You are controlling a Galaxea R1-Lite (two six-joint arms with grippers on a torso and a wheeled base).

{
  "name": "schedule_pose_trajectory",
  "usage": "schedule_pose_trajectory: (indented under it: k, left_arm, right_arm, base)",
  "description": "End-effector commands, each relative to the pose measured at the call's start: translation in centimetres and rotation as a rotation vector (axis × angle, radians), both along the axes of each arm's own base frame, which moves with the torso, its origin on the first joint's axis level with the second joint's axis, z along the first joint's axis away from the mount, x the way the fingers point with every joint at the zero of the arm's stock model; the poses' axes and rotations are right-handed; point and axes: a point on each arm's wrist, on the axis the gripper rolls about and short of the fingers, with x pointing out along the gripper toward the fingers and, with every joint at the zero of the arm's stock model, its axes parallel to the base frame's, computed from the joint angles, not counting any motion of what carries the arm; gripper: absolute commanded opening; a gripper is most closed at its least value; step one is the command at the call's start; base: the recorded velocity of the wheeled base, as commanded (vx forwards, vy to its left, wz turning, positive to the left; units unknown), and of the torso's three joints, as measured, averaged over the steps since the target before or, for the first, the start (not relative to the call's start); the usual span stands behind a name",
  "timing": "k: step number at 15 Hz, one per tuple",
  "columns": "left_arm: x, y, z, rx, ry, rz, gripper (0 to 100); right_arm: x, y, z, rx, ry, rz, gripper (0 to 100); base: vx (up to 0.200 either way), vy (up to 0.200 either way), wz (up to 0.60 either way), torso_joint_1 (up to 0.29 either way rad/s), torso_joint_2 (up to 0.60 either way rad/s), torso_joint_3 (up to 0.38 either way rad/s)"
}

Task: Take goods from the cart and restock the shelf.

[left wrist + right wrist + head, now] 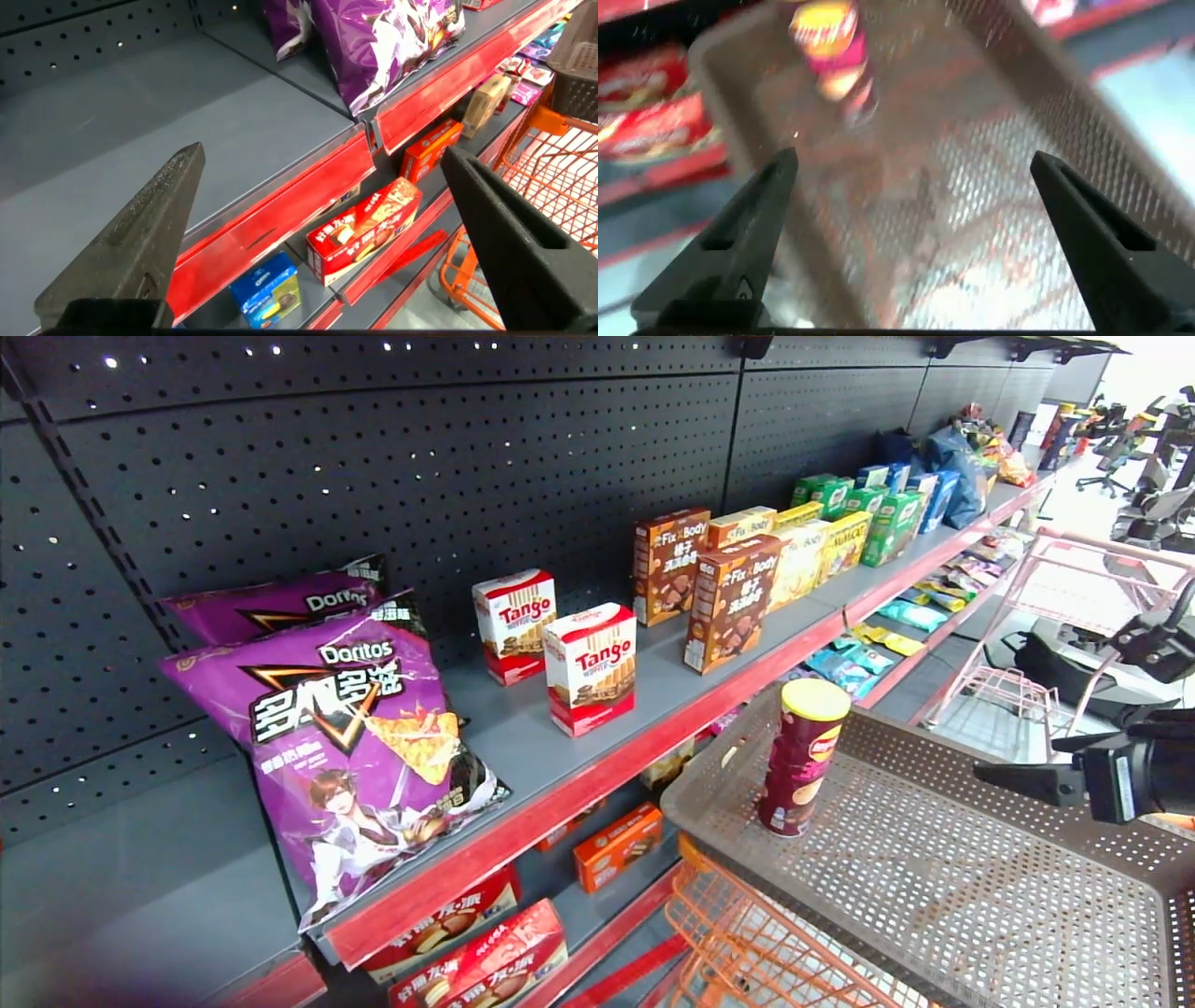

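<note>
right pincer [915,157] spread | canister [801,756] upright in cart basket [980,896] | left pincer [322,154] spread

- Can [831,47] stands in tray [971,215], at corner ahead of R gripper [915,159] jaws, well apart.
- Tray floor under R jaws.
- L gripper [322,154] jaws over bare shelf [140,121]; chip bag [383,37] on it, beyond jaws.
- Snack box [364,229] on lower shelf [583,915], below & beyond L jaws.

Two purple chip bags [345,756] sitting on shelf [523,728]; two red-and-white wafer boxes [590,667] and two brown biscuit boxes [728,602] standing alongside; one chip can [803,756] standing in cart basket [980,896].
</note>
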Motion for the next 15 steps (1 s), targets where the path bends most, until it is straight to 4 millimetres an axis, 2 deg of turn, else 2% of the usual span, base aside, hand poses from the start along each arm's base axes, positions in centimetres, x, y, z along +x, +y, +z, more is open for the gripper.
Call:
schedule_pose_trajectory:
  k: [1, 5, 8, 9, 15]
  left_arm:
    - [0.0, 0.0, 0.0, 0.000, 0.000, 0.000, 100]
    - [0.0, 0.0, 0.0, 0.000, 0.000, 0.000, 100]
    - [0.0, 0.0, 0.0, 0.000, 0.000, 0.000, 100]
    - [0.0, 0.0, 0.0, -0.002, -0.002, 0.000, 100]
    - [0.0, 0.0, 0.0, 0.000, 0.000, 0.000, 100]
  right_arm:
    - [3.6, 0.0, -3.5, -0.003, 0.046, 0.015, 100]
    - [6.1, 1.0, -5.1, -0.001, 0.068, 0.121, 100]
    - [7.6, 2.0, -5.4, -0.005, 0.040, 0.161, 100]
    - [8.8, 2.9, -5.6, -0.006, 0.031, 0.189, 100]
    - [11.5, 5.5, -6.2, -0.006, 0.027, 0.264, 100]
  base:
    - [0.000, 0.000, 0.00, 0.000, 0.00, 0.000]
    - [0.000, 0.000, 0.00, 0.000, 0.00, 0.000]
    - [0.000, 0.000, 0.00, 0.000, 0.00, 0.000]
    - [0.000, 0.000, 0.00, 0.000, 0.00, 0.000]
    - [0.000, 0.000, 0.00, 0.000, 0.00, 0.000]
